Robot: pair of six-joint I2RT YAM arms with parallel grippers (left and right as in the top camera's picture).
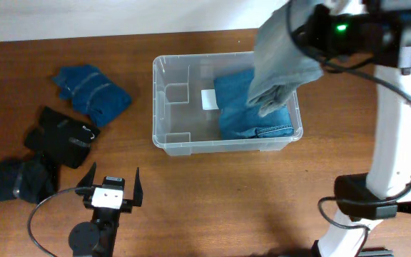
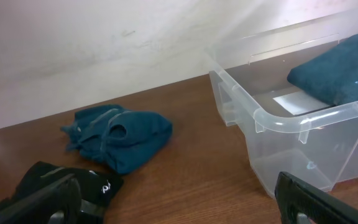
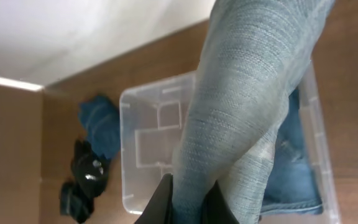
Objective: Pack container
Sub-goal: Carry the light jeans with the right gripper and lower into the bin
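Two garments count right now: the grey garment (image 1: 280,61), pinched in the right gripper (image 3: 188,200) with jaws closed on the cloth, hangs over the container (image 1: 191,118) near its back right corner; the blue jeans (image 1: 255,118) lie folded inside, filling the right half.

The container sits in the middle of the counter, nearer the back edge than the front; its left half is bare, with the white label (image 1: 210,99) showing on the base. The left gripper (image 1: 113,178) is parked near the front edge toward the front left corner, jaws spread wide and holding nothing. A blue garment (image 1: 91,89) lies toward the back left; black garments (image 1: 59,135) lie near the left edge, all outside the container.

Step in hand, as I judge it: lowering the grey piece in. To do it well:
- The cloth drapes partly past the back right rim, so shift toward the counter's front and left before descending, so the hem clears the wall.
- Lower until the tail touches the jeans, then drag sideways so it lays flat rather than bunching.
- Let go only once most of the fabric is below the rim.

Main risk: loose cloth catching on the rim and slumping outside.
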